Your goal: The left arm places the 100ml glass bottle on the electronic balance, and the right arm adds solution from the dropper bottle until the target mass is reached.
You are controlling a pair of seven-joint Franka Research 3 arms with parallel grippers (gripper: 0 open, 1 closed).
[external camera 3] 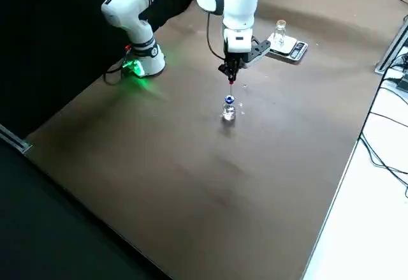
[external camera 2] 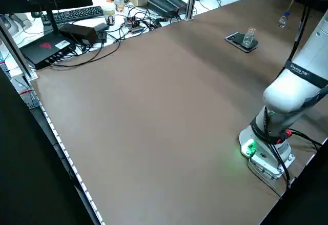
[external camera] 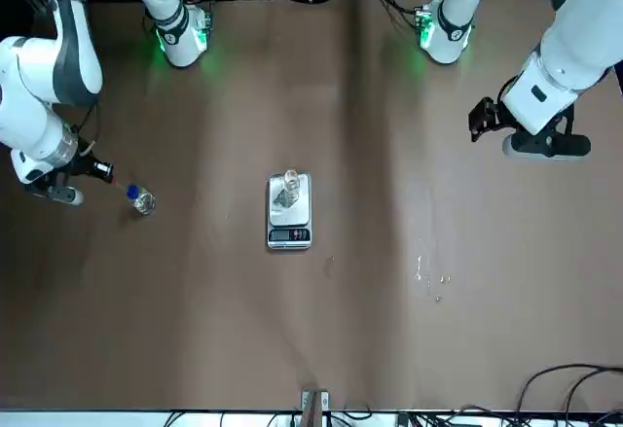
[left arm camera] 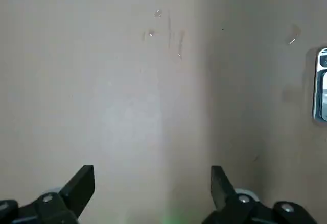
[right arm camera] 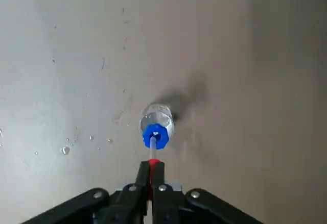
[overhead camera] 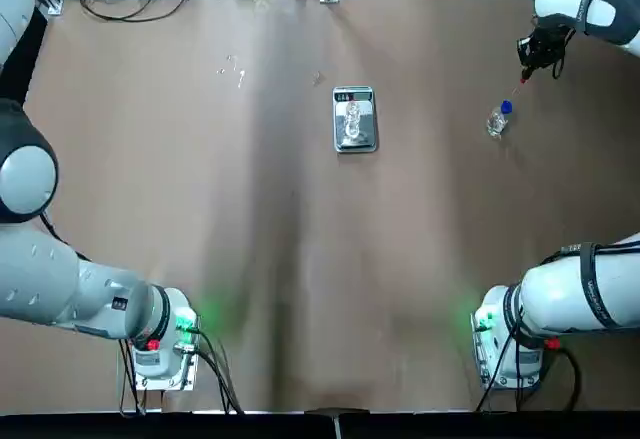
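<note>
From my station, I have the glass bottle (external camera 3: 279,33) standing on the scale (overhead camera: 355,139) out on the table (overhead camera: 290,259). My right hand (right arm camera: 152,164) is closed on the red end of the dropper (right arm camera: 153,148), holding it over the blue-collared bottle (right arm camera: 156,124), well apart from the scale. My left hand (left arm camera: 153,175) is open above the table, to the scale's left, gripping nothing.

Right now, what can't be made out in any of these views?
- Mass reading: the display of the scale is too small in the front view.
- Liquid level in the glass bottle: too small in the right side view.
- Dropper's red top: partly hidden by the right end effector in the right wrist view.
- Scale's far part: cut off by the left wrist view's edge.
</note>
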